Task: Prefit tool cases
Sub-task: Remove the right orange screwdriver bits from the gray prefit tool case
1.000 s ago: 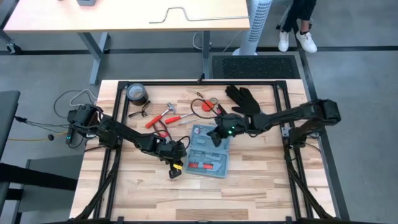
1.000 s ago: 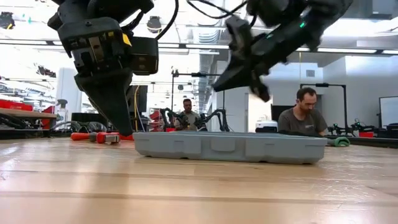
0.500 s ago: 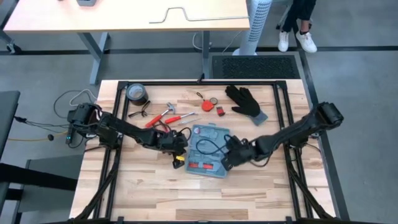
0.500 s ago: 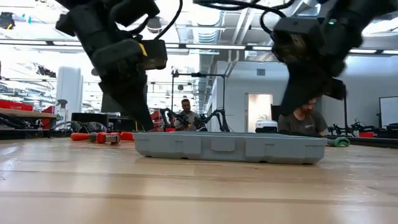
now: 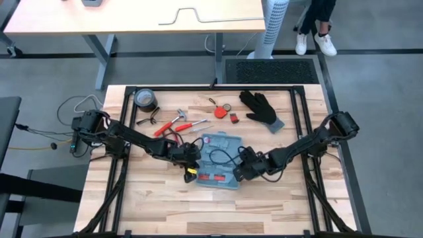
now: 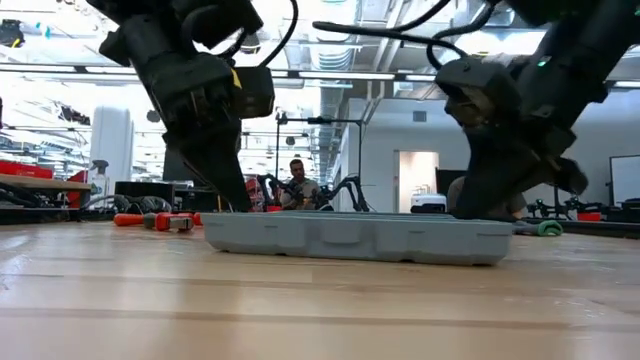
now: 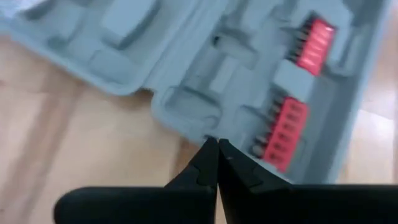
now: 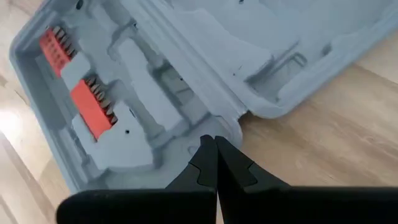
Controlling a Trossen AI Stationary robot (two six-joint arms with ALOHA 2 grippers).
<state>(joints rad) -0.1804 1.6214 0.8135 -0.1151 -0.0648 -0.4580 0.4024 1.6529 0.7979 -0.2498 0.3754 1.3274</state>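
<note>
The open tool case (image 5: 218, 160) lies flat on the wooden table (image 5: 158, 205), pinned between both grippers: the left gripper (image 5: 192, 160) touches its left edge, the right gripper (image 5: 239, 170) its right edge. In each wrist view the dark fingers meet at a point with no gap, tips pressed against the case's rounded rim near the hinge. From overhead, the arms and a cable hide part of the case's interior. The case is matte blue-grey plastic with moulded recesses; two red bit holders (image 8: 74, 78) sit in the tray just beyond the right gripper's tips. The left wrist view is blurred, softening the recess outlines.
</note>
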